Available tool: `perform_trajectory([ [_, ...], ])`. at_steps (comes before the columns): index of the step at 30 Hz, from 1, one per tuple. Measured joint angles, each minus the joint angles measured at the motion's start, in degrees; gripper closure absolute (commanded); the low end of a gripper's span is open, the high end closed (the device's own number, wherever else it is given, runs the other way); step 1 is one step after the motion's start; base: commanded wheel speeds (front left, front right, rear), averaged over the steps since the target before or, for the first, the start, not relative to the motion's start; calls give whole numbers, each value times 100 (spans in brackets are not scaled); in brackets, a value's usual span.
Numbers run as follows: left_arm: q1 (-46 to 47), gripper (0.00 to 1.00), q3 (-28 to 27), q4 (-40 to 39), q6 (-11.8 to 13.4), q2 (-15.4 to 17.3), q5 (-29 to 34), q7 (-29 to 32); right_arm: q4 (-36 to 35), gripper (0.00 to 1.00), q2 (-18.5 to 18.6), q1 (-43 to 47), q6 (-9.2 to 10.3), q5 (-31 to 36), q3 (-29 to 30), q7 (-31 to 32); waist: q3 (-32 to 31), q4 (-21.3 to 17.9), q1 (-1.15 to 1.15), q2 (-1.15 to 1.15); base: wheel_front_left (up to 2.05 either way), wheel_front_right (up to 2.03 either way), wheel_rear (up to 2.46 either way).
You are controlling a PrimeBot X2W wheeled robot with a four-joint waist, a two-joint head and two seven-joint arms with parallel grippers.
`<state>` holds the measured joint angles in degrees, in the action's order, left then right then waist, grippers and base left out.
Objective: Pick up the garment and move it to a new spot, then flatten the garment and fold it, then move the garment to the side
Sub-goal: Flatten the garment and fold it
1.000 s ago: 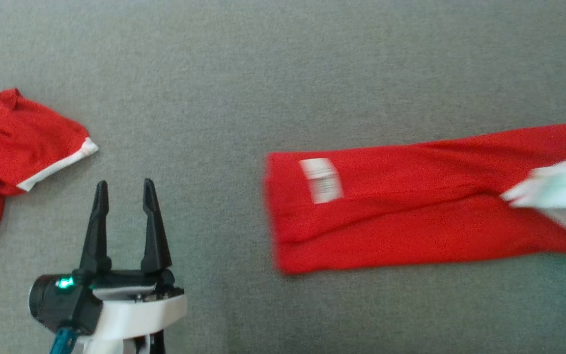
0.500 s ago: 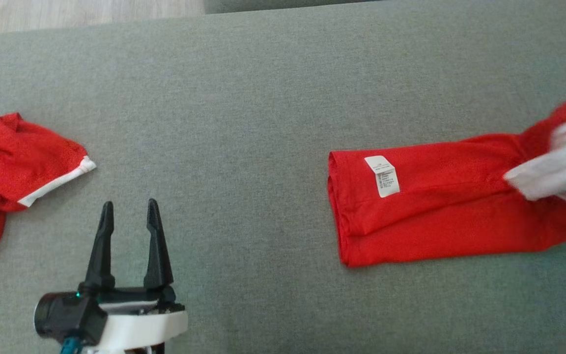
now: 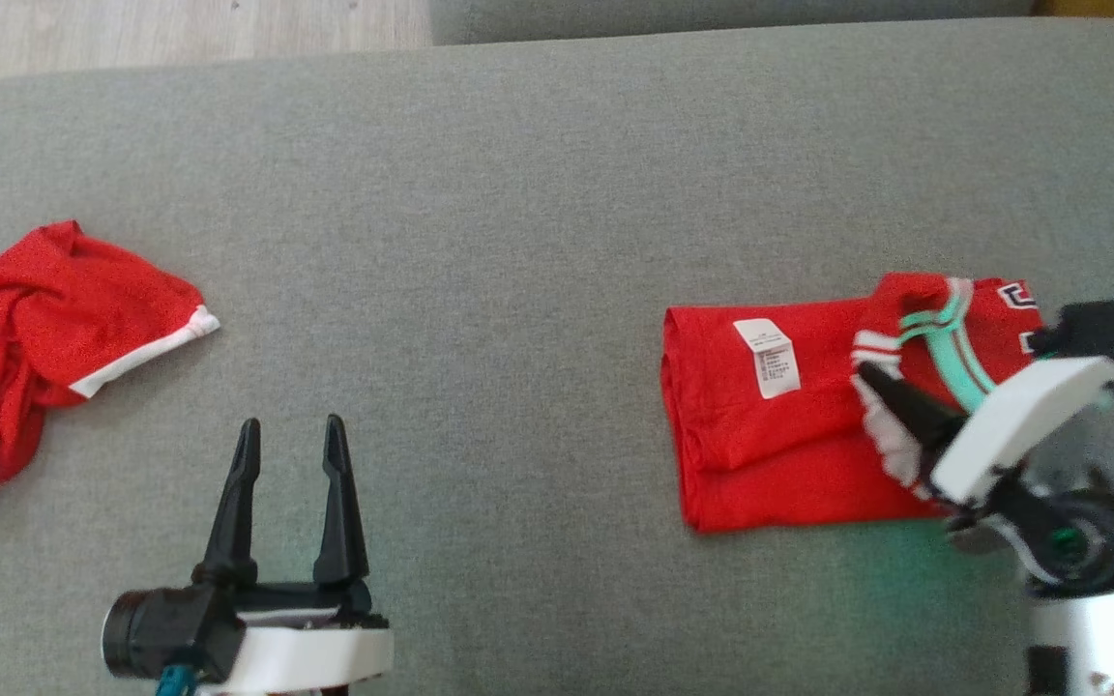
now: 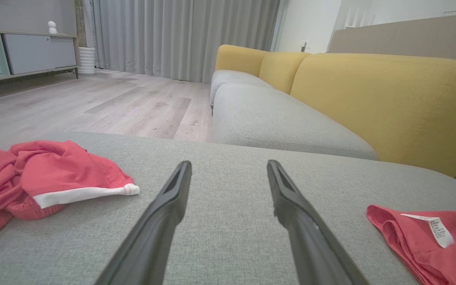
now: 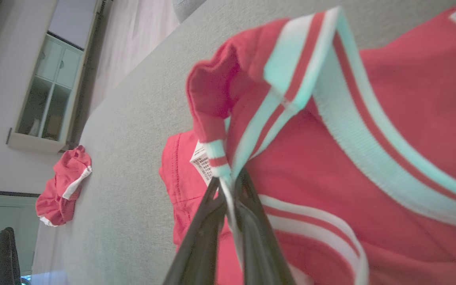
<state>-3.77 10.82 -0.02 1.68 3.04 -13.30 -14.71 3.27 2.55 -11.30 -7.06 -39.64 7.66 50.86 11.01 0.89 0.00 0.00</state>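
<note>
The right gripper (image 5: pixel 228 189) is pressing its two dark fingers (image 5: pixel 198 237) together on a thin fold of the garment's (image 3: pixel 770 464) striped trim (image 5: pixel 291 83), so the pale teal, white and red band is rising out of the pinch and curling over above the fingertips. In the head view this right gripper (image 3: pixel 874 379) is reaching in from the lower right, and its fingers are lying over the right end of the red cloth.

The garment is lying folded into a rough rectangle on the right half of the grey sofa seat (image 3: pixel 518 242), with a white care label (image 3: pixel 768 358) facing up near its left edge and the teal-striped collar (image 3: pixel 949 338) bunching up on top at the right end.

The left gripper (image 3: pixel 291 425) is hovering low over bare grey fabric at the lower left, well apart from the garment. Its fingers (image 4: pixel 164 221) are standing spread with nothing between them.

Further left, a second red garment (image 3: pixel 35 338) with white edging is lying crumpled near the edge of the seat.

Beyond the seat, the left wrist view is showing a yellow backrest (image 4: pixel 390 99), pale wooden floor (image 4: pixel 93 103) and grey curtains (image 4: pixel 184 35).
</note>
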Motion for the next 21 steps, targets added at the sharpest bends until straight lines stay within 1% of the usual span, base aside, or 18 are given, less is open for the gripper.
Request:
perform_trajectory([
  [4, -14, 0, 42, 9, 42, 0, 0, 0, 632, 100, 0, -88, 0, -256, -501, -743, -39, 16, 0, 0, 0, 0, 0],
  [10, -14, 0, 214, 67, 109, 0, -35, 0, 1209, 100, 4, -552, 1, -431, -1043, -1339, -33, 38, 0, 0, 0, 0, 0],
  [14, -14, 0, 232, 127, 132, 0, -35, 0, 1497, 100, 13, -749, 1, -482, -1328, -1516, -7, 54, 0, 0, 0, 0, 0],
  [21, -13, 0, 223, 167, 134, 0, -35, 0, 1715, 100, 18, -806, 1, -481, -1682, -1564, 17, 101, 0, 0, 0, 0, 0],
])
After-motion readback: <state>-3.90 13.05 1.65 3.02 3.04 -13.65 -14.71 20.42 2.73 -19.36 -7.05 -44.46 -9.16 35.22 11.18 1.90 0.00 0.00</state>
